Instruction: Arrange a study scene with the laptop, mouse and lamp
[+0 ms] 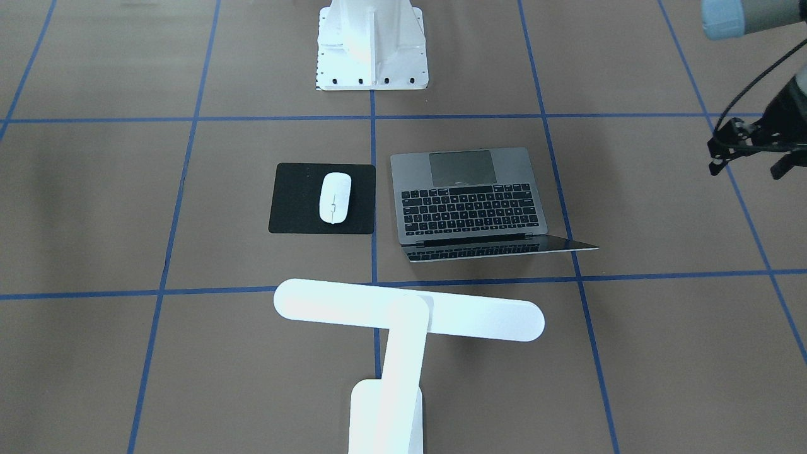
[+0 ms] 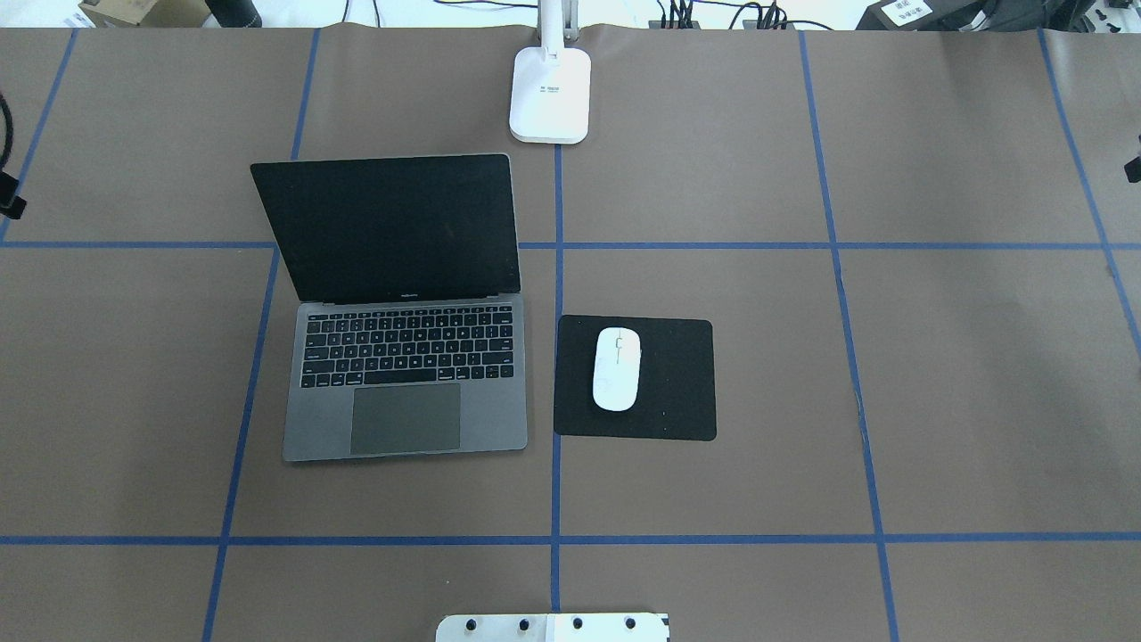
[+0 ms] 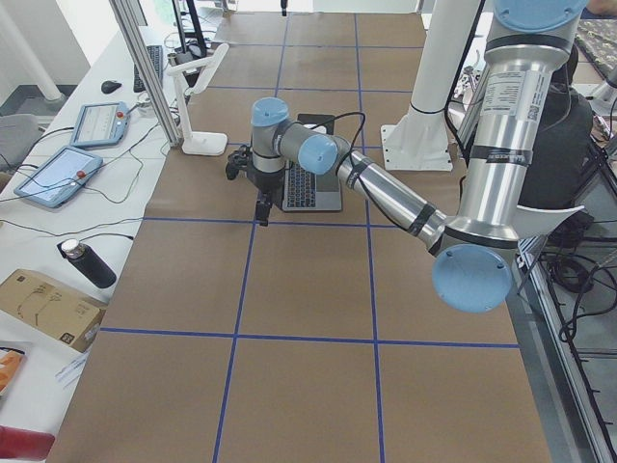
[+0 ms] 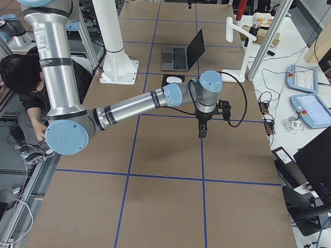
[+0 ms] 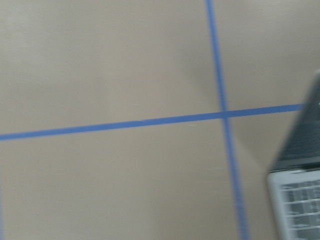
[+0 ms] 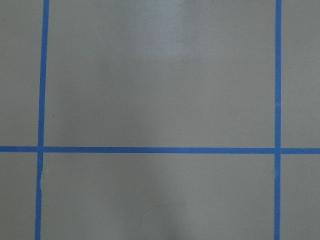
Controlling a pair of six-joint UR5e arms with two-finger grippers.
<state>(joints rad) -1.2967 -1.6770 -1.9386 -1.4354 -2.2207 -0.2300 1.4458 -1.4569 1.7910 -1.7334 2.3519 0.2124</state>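
Note:
The laptop [image 2: 401, 392] stands open on the brown table, its dark screen tilted back toward the far edge. Right of it, the white mouse [image 2: 617, 368] lies on a black square pad [image 2: 682, 392]. The lamp [image 1: 410, 310] stands at the far edge behind them, with its base [image 2: 550, 94] on the centre line and its light bar over the table. My left gripper [image 3: 262, 212] hangs pointing down over bare table left of the laptop. My right gripper [image 4: 202, 130] hangs the same way right of the pad. Neither touches anything, and their jaws stand wide open.
The white bolted pedestal [image 1: 372, 50] stands at the robot's side of the table. Blue tape lines grid the brown surface. Beyond the far edge are two tablets [image 3: 58, 174], a bottle [image 3: 87, 262] and a cardboard box [image 3: 43, 307]. A person [image 4: 26, 82] crouches behind the robot.

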